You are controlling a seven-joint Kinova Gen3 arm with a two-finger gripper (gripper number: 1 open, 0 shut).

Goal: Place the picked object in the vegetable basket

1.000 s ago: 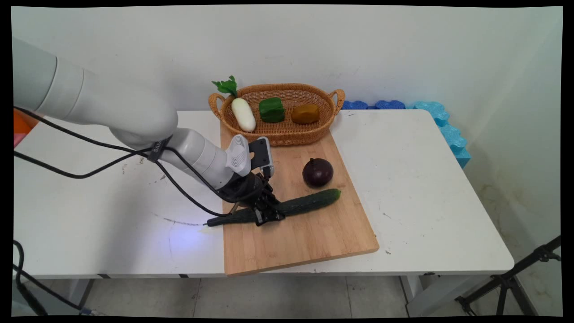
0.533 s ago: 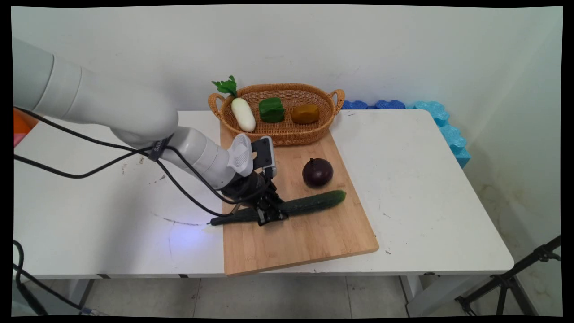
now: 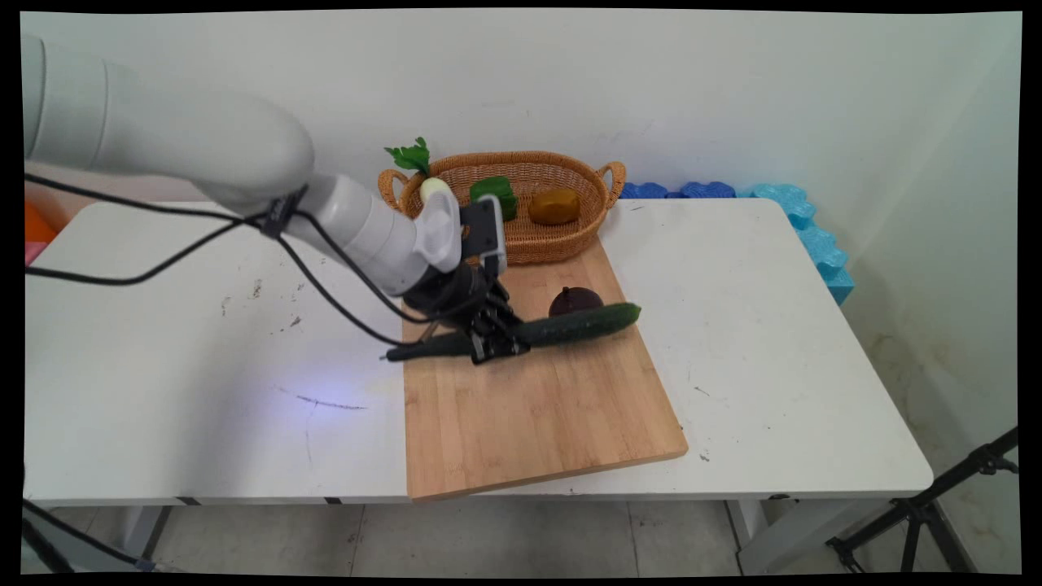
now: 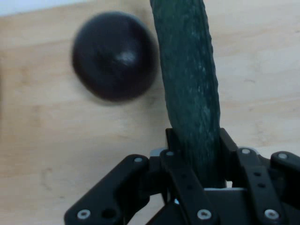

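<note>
Above the wooden cutting board [image 3: 537, 407], a long dark green cucumber [image 3: 570, 325] was held clear of the surface by the black gripper [image 3: 492, 346], whose two fingers were pinched against its sides near the middle of its length. The long axis of the cucumber was seen to run nearly level across the main view, the thicker end pointing to the picture's right and slightly upward, the thin stalk end pointing left past the board's left edge over the white table [image 3: 773, 325]. In the hand view the cucumber [image 4: 190, 89] was shown rising lengthwise from between the gripper [image 4: 194, 154] fingers toward the top of the picture. A dark purple round fruit [image 3: 570, 299] was seen resting on the board just behind the cucumber, partly hidden by it in the main view; in the hand view it [image 4: 115, 56] appeared beside the cucumber, on its left. A woven basket [image 3: 562, 236] was placed at the far end of the board, against the wall, and a white radish with green leaves [image 3: 431, 187], a green block-shaped item [image 3: 496, 191] and a brownish-yellow item [image 3: 553, 206] were held within it.
</note>
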